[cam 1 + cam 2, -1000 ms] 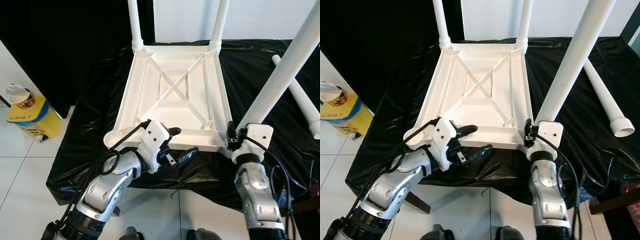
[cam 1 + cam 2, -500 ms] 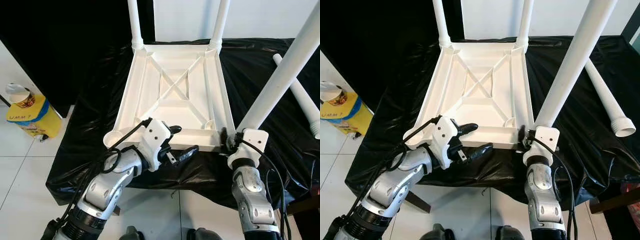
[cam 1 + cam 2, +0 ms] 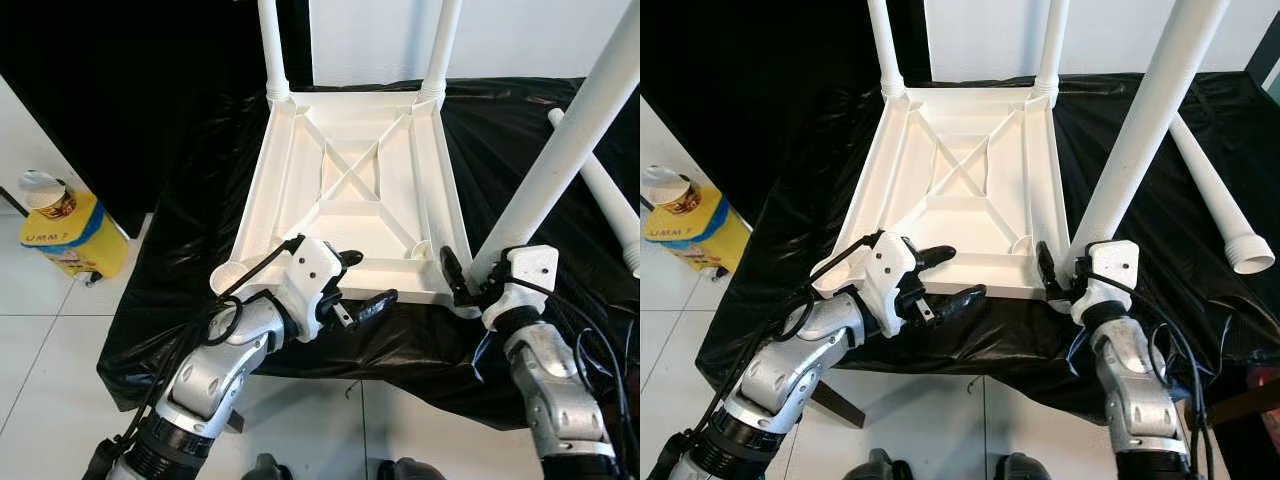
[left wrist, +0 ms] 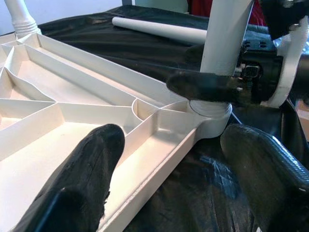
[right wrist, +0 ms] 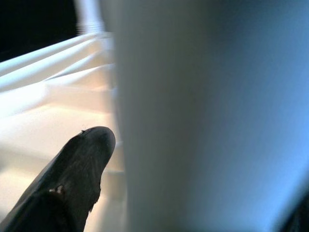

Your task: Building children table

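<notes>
The white table top lies upside down on a black-covered bench. Two legs stand screwed into its far corners. A third leg stands tilted in the near right corner socket. My right gripper is open around that leg's base, one black finger lying across it. My left gripper is open and straddles the table top's near rim, with one finger over the rim and the other outside it. The near left socket holds no leg.
A loose white leg lies on the black sheet at the right. A yellow container with a cup on top stands on the tiled floor to the left. A black curtain hangs behind on the left.
My right wrist has swung out to the right around the leg's base, its fingers open. The left arm has stayed in place. The camera has shifted slightly.
</notes>
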Available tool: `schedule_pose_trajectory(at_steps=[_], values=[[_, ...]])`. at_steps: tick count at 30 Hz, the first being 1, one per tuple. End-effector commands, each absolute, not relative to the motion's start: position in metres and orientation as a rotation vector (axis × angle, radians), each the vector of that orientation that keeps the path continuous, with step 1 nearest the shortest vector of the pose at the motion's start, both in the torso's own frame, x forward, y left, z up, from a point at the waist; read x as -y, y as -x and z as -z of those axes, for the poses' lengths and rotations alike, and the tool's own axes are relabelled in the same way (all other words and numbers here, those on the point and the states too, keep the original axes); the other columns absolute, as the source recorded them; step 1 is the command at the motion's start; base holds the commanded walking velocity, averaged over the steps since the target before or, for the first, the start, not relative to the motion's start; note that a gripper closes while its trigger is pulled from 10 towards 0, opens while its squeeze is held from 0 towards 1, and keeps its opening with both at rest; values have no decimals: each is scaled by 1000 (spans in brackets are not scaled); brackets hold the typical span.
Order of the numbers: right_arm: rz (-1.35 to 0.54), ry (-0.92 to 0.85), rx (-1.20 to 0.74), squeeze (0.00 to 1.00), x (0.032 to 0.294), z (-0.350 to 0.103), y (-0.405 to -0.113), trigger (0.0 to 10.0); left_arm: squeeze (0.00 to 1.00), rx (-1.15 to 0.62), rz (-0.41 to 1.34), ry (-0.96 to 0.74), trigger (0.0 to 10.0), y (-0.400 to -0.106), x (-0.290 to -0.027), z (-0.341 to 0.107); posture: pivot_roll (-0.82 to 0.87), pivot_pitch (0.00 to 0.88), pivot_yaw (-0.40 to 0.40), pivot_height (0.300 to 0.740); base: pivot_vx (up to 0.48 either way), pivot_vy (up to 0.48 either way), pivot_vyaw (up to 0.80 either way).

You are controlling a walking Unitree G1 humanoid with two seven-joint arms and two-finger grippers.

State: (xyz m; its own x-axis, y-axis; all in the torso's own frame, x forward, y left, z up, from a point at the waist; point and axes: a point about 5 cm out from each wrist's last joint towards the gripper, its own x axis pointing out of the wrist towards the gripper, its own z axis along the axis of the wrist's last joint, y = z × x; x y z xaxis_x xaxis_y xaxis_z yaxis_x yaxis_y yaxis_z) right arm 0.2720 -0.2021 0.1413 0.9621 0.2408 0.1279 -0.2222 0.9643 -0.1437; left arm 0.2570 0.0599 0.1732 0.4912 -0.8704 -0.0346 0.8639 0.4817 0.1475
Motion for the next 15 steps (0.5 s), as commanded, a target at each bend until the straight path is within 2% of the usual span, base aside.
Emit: schedule_pose_trajectory(at_steps=[1, 6, 8, 15], values=[[-307, 154, 144, 0, 200, -141, -275, 10000, 0, 43, 1050, -173, 10000, -259, -62, -173, 3, 71, 55, 740, 0, 0, 0], [-381, 186, 128, 0, 202, -141, -280, 10000, 0, 46, 1050, -175, 10000, -260, -62, -174, 2, 73, 57, 740, 0, 0, 0], [-417, 216, 107, 0, 205, -139, -284, 0, 0, 50, 1047, -176, 10000, -260, -62, -175, 10, 73, 52, 740, 0, 0, 0], [-423, 220, 89, 0, 209, -135, -286, 0, 0, 52, 1043, -176, 10000, -260, -62, -176, 13, 75, 52, 740, 0, 0, 0]])
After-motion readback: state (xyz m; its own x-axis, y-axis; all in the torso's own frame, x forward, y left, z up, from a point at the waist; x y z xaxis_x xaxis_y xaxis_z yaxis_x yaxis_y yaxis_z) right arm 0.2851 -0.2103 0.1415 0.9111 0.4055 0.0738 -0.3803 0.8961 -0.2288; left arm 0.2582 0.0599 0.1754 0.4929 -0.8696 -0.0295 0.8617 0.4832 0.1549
